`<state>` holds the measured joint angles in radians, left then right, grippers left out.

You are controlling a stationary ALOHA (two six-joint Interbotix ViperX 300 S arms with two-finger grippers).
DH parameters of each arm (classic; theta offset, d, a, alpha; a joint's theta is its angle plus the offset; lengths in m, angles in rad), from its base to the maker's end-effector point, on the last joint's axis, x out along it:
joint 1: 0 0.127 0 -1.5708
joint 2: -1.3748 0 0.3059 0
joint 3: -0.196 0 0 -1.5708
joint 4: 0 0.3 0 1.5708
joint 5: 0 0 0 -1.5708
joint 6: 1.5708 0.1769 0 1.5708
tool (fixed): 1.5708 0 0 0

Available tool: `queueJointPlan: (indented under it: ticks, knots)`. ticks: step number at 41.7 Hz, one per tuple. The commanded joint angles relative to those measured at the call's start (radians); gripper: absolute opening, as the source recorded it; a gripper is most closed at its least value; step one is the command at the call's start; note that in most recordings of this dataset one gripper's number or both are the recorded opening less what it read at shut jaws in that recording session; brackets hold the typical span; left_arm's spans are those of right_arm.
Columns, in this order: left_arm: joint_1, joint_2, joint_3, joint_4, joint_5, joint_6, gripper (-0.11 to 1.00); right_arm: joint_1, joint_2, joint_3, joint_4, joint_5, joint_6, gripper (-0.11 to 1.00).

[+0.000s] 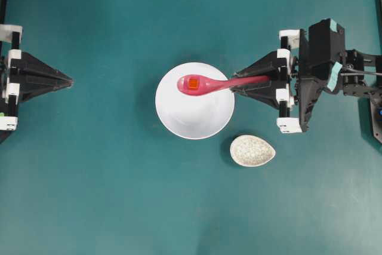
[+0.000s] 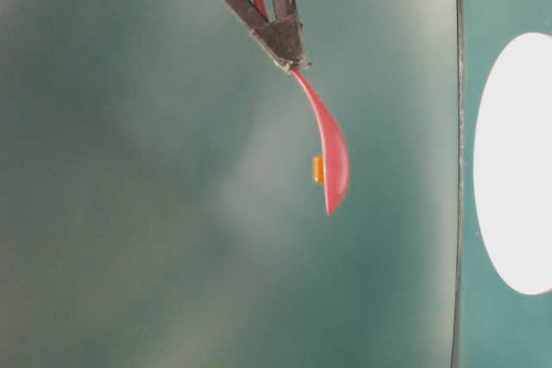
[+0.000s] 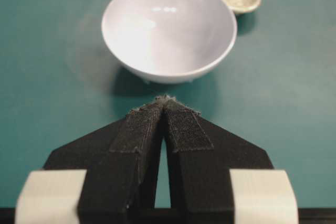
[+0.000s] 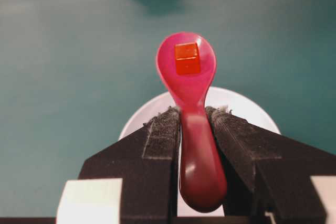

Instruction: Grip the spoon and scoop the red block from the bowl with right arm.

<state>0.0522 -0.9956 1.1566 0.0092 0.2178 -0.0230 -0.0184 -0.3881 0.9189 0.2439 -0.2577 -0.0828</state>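
Overhead, right claw (image 1: 234, 86) clamps the spoon (image 1: 206, 83) level, red block (image 1: 193, 83) aboard, above the bowl (image 1: 197, 117).

Spoon in my right pincer, raised above the bowl

My right gripper (image 1: 237, 85) holds the spoon (image 1: 206, 83) by its handle, reaching in from the right of the overhead view; the red block (image 1: 192, 83) sits in the spoon's scoop, above the bowl (image 1: 197, 117) at the table's (image 1: 119, 177) middle. The spoon rest (image 1: 252, 150) lies just beside the bowl, to its lower right. My left gripper (image 1: 67, 79) waits well apart at the left edge, tips together.
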Motion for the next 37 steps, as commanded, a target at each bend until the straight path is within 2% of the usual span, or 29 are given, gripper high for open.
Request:
queueJointPlan:
  ticks: [1,37]
  knots:
    - [0.002,0.005,-0.015,0.003,-0.003,-0.002,0.00,-0.002,-0.008,-0.023,-0.002,-0.011,-0.002,0.25]
    - [0.002,0.011,-0.012,0.003,-0.003,-0.002,0.00,-0.002,0.005,-0.026,-0.002,-0.018,-0.002,0.25]
